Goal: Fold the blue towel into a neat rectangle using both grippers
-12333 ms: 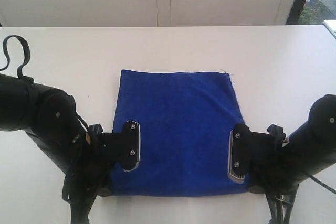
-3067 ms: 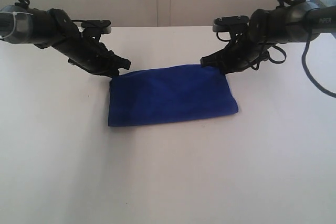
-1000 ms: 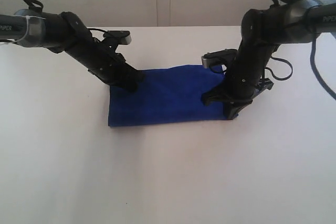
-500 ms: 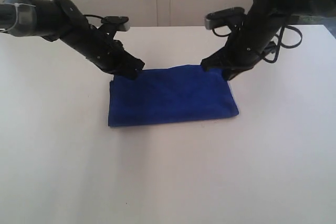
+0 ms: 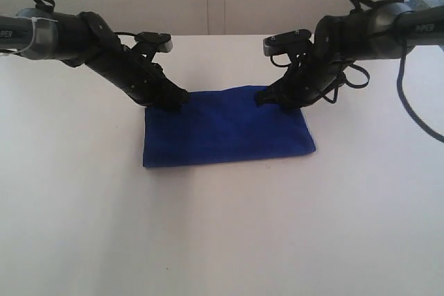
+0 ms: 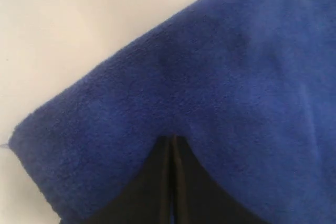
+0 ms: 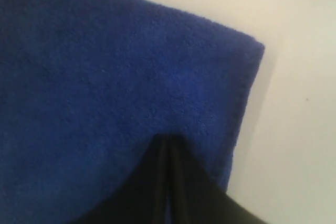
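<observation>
- Smack in the middle of the white table lies the blue towel, folded into a wide flat rectangle with its long sides running left to right.
- The left gripper slants down from the far left, and its tip sits on the towel's far-left corner. Its jaws are squeezed right together, and the wrist cam shows the tip dimpling the fluffy pile.
- The right gripper mirrors it, coming down from the far right onto the towel near its far-right corner. Its jaws are closed up tight too.
- Honestly, I can't tell whether either tip has a bit of cloth nipped or is just pressing on top. Both wrist cams are too close and too dark at the tips.
- The towel's near edge and both near corners lie flat on the table, well apart from the grippers.
- Black cables loop around the right arm.
</observation>
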Tool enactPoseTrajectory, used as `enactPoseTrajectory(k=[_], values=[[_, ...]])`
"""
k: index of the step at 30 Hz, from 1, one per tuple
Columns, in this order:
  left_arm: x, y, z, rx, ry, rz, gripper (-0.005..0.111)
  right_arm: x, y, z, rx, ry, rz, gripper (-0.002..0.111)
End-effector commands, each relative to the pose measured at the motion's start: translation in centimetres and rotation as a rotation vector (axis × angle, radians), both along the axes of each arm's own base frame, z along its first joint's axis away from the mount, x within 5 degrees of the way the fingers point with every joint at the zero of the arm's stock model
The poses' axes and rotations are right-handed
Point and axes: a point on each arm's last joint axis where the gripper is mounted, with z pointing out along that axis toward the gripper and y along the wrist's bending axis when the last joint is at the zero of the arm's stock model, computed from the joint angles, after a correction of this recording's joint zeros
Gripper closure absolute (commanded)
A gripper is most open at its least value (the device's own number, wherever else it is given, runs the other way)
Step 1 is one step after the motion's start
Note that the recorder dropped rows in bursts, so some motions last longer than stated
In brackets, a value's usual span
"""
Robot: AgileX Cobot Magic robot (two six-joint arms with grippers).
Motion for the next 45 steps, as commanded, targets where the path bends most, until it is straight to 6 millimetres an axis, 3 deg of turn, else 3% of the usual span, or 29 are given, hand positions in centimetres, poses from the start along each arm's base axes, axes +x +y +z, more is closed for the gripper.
enactPoseTrajectory(k=[1,6,10,14,18,23,29,34,39,45], values=[[-0.3,0.2,-1.7,0.046,0.031,-0.034,0.107,0.2,-0.7,-1.1,-0.007,0.021,-0.018,0.108],[-0.4,0.2,-2.0,0.052,0.033,-0.030,0.107,0.2,-1.1,-1.2,-0.008,0.034,-0.026,0.108],[-0.3,0.2,-0.2,0.038,-0.007,-0.029,0.107,0.0,-1.1,1.2,0.002,-0.015,-0.027,0.108],[-0.3,0.4,2.8,0.020,-0.094,-0.021,0.107,0.1,-1.1,4.9,0.024,-0.122,-0.034,0.108],[0.2,0.5,3.7,0.009,-0.164,0.023,0.107,0.9,-0.8,6.3,0.063,-0.219,-0.054,0.108],[0.7,0.4,2.0,0.011,-0.153,0.052,0.107,2.4,-0.2,4.7,0.081,-0.261,-0.060,0.108],[1.1,0.3,-0.3,0.011,-0.120,0.078,0.107,3.5,0.6,0.2,0.070,-0.192,-0.050,0.108],[1.2,0.4,-2.1,0.032,-0.088,0.075,0.107,3.6,-0.2,-2.2,0.050,-0.142,-0.059,0.108],[1.2,0.4,-2.6,0.037,-0.081,0.071,0.107,3.6,-1.0,-2.9,0.046,-0.117,-0.075,0.108],[1.2,0.4,-2.1,0.033,-0.092,0.072,0.107,3.6,-1.1,-2.3,0.047,-0.127,-0.076,0.108]])
